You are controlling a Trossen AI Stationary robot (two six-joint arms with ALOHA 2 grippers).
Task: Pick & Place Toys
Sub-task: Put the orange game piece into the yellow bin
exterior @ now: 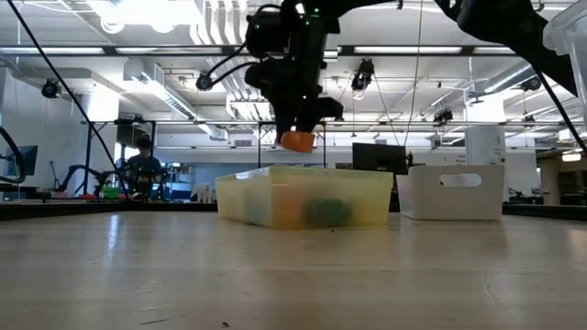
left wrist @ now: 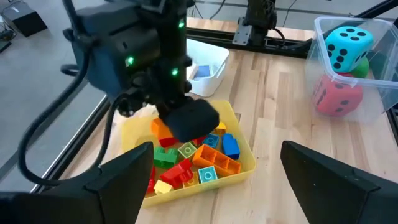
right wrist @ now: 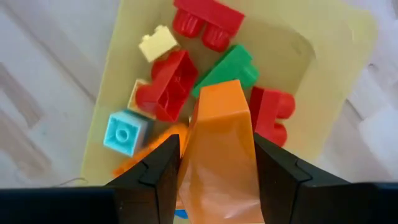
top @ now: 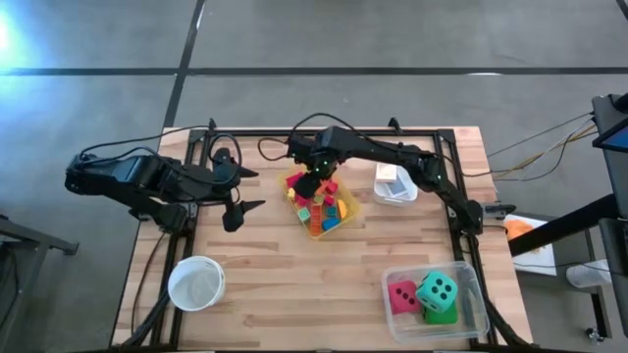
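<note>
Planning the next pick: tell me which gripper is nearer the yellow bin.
Right. The right gripper hangs directly over the yellow bin, holding an orange block; the left gripper waits beside it, open, on its left.

The table [top: 294,284] is pale wood in glued strips, matt. The yellow bin [left wrist: 245,163] looks like translucent plastic. The orange block [right wrist: 219,149] is smooth, glossy plastic. The 3 dice [top: 436,291] look matt, foam-like.
</note>
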